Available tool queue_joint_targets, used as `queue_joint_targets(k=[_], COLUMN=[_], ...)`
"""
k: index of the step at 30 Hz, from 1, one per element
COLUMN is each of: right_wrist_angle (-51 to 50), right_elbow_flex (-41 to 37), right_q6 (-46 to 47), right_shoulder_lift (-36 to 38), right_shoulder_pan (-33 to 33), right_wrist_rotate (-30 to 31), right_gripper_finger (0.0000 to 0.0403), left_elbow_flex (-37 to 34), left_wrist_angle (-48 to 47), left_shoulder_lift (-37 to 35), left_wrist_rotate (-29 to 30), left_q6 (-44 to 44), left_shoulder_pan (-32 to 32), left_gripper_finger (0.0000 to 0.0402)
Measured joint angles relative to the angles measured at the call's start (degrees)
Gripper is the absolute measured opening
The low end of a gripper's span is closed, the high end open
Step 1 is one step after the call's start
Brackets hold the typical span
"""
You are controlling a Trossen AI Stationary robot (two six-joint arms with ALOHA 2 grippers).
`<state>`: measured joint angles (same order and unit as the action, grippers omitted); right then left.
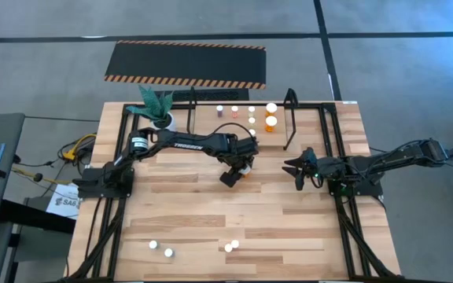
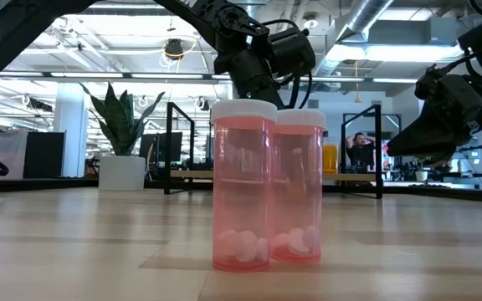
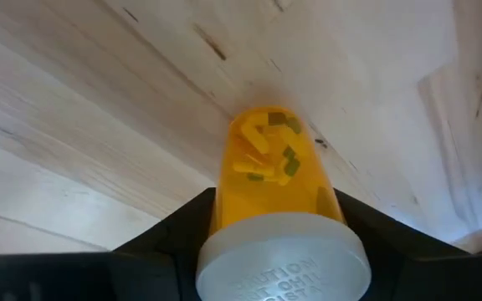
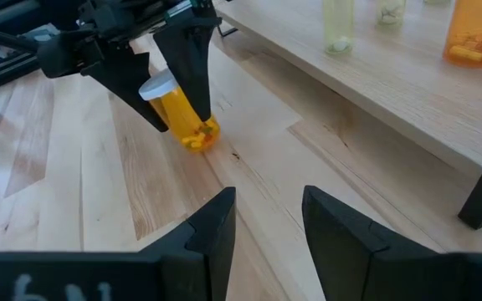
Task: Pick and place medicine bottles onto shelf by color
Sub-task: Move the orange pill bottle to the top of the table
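Observation:
An orange medicine bottle [image 4: 187,117] with a white cap [image 3: 281,255] sits tilted at mid-table, with my left gripper [image 4: 182,121] shut around it. My right gripper [image 4: 268,217] waits open at the table's right side [image 1: 296,167], pointing toward the bottle, with nothing between its fingers. The shelf [image 1: 289,118] stands at the far edge, and several bottles [image 1: 252,115] stand upright on its board. Two pink bottles [image 2: 243,188] stand upright near the front edge, with other small ones [image 1: 160,248] to their left. My left gripper pinches the orange bottle's body just below the cap [image 3: 224,188] between its two fingers [image 4: 192,67], one on each side. The fingers slant down from above. The bottle is tilted, cap up toward the gripper and bottom end [image 4: 201,138] down at the tabletop; whether it touches the wood cannot be told.
A white pot with a green plant [image 1: 160,118] stands at the shelf's left end. A black mat with striped edges [image 1: 185,63] lies on the floor beyond the table. Bare wood lies between the held bottle and the shelf.

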<state>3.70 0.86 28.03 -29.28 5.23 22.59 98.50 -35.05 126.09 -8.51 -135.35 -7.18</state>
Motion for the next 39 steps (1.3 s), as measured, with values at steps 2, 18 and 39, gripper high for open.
queue_joint_targets(k=[2,18,39], right_wrist_angle=[0.0,0.0,0.0], right_elbow_flex=[0.0,0.0,0.0], right_q6=[0.0,0.0,0.0], right_shoulder_lift=[0.0,0.0,0.0], right_shoulder_pan=[0.0,0.0,0.0], right_wrist_rotate=[0.0,0.0,0.0], right_gripper_finger=[0.0162,0.0162,0.0162], left_elbow_flex=[0.4,4.8,4.3], left_wrist_angle=[0.2,-4.5,-9.7], left_shoulder_lift=[0.3,1.6,1.6], left_wrist_rotate=[0.0,1.8,5.5], left_q6=[-0.2,-1.0,3.5], left_shoulder_pan=[0.0,-1.0,-1.0], left_gripper_finger=[0.0182,0.0176,0.0176])
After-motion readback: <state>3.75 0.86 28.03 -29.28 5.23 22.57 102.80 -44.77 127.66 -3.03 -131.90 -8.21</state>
